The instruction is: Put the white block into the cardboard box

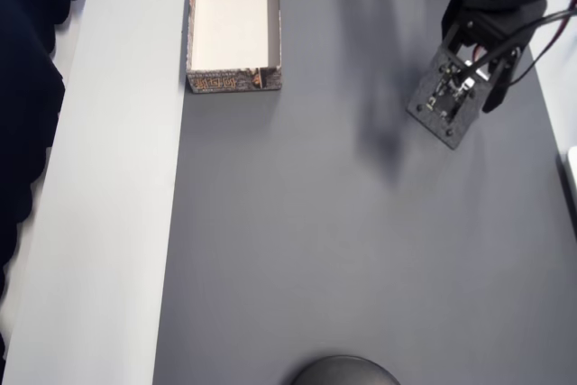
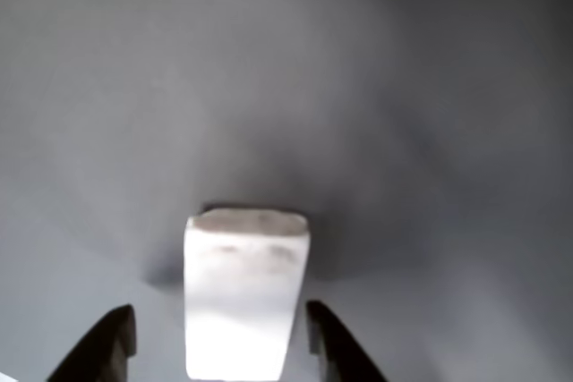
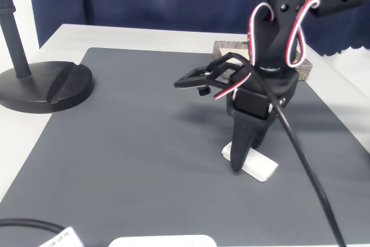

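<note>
**Gripper down over block, jaws not yet closed: close squarely, then lift**

The gripper (image 3: 240,163) is lowered onto the grey mat (image 1: 297,250), straddling the white block (image 2: 243,291). In the wrist view both dark fingertips (image 2: 106,344) sit either side of the block with visible gaps, so the fingers are open and not touching it. The block lies flat on the mat, long axis running away from the camera.

In the fixed view the block (image 3: 254,165) pokes out to the right of the lower finger, at the right-near part of the mat. The overhead view hides it under the arm, which is at top right.

The cardboard box (image 1: 233,24) sits at the top left of the overhead view, on the mat's far-left edge, well apart from the gripper. Its visible interior is empty. In the fixed view parts of it (image 3: 304,69) show on both sides of the arm.

Judgement on the step: grasp.
- The left gap looks a bit wider than the right in the wrist view; centre before closing, or the block may twist.
- Close across the short sides, fingers low so the pads catch the walls and not the rounded top edge.
- Smooth block, could slip; squeeze firmly and lift straight up before swinging.
- Then carry across the mat and clear the box's wall before release.

A black stand base (image 3: 40,85) sits far left, out of the path.
</note>
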Available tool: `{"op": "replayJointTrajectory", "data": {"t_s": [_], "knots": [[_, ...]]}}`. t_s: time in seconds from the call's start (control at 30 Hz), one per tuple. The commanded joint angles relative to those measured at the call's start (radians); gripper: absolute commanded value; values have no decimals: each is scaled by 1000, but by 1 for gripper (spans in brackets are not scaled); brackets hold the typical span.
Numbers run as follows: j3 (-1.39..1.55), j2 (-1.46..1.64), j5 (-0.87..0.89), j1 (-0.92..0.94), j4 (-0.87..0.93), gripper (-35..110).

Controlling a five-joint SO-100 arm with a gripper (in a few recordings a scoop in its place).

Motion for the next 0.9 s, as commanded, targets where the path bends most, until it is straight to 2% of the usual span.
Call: {"op": "replayJointTrajectory", "data": {"t_s": [0.0,0.87], "knots": [[-52,0,-11,2,-9,28],[31,0,-21,29,-63,29]]}}
